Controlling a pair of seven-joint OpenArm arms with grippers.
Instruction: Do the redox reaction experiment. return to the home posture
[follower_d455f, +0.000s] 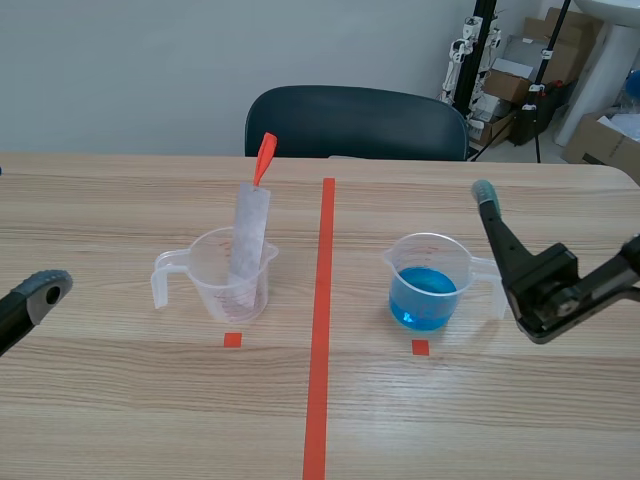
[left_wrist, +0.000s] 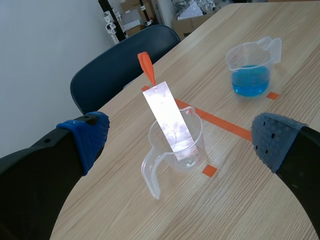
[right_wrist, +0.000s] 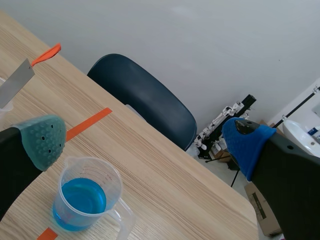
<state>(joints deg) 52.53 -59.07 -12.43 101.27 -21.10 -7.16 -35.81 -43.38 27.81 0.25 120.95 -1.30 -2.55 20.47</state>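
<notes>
A clear measuring cup (follower_d455f: 215, 290) stands left of the red tape line (follower_d455f: 322, 330). A grey metal strip (follower_d455f: 249, 235) with an orange tag (follower_d455f: 265, 157) leans in it. A second cup (follower_d455f: 430, 285) to the right of the line holds blue liquid (follower_d455f: 422, 298). My left gripper (left_wrist: 180, 137) is open, held back above the strip's cup (left_wrist: 176, 150), and holds nothing. My right gripper (right_wrist: 145, 140) is open too, raised beside the blue cup (right_wrist: 87, 200), with one pad (follower_d455f: 485, 192) pointing up.
Small orange squares (follower_d455f: 232, 339) (follower_d455f: 420, 347) mark the wooden table (follower_d455f: 150, 400) in front of each cup. A dark chair (follower_d455f: 355, 120) stands at the far edge. Boxes and stands (follower_d455f: 520, 70) sit at the back right.
</notes>
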